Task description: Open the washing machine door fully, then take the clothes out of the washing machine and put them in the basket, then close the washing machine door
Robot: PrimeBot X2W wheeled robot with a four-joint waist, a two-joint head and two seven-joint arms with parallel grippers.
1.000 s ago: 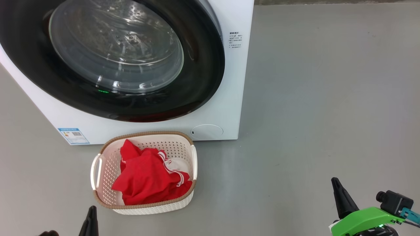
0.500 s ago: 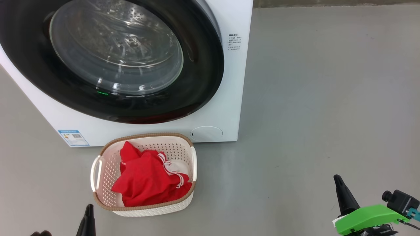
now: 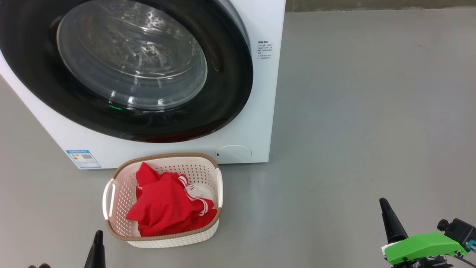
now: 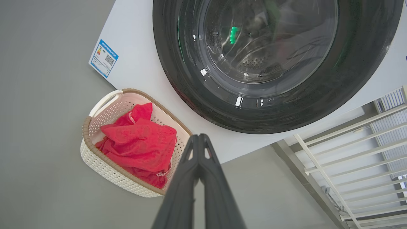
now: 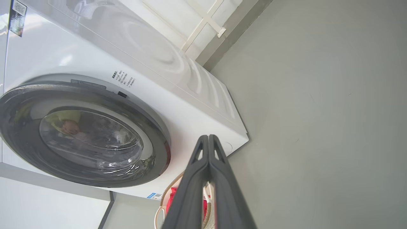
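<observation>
Washing machine door (image 3: 230,74) shut, its top cut off; clothes (image 3: 163,208) hide the basket (image 3: 163,155) floor; left gripper (image 4: 199,137) and right gripper (image 5: 208,137) pressed together, empty.

The light is bright, even and diffuse, and it casts no hard shadows. The grey floor (image 3: 372,111) is uniformly lit. Only a faint soft shadow hugs the base of the basket (image 3: 163,238). The washing machine door (image 3: 230,82) shows small white glints on its glass, a green glint low down, and dim reflections in its glossy rim. In the right wrist view the side of the washing machine (image 5: 178,73) is almost washed out. Both wrist views bend straight lines near the edges. The frames are sharp and free of motion blur.
</observation>
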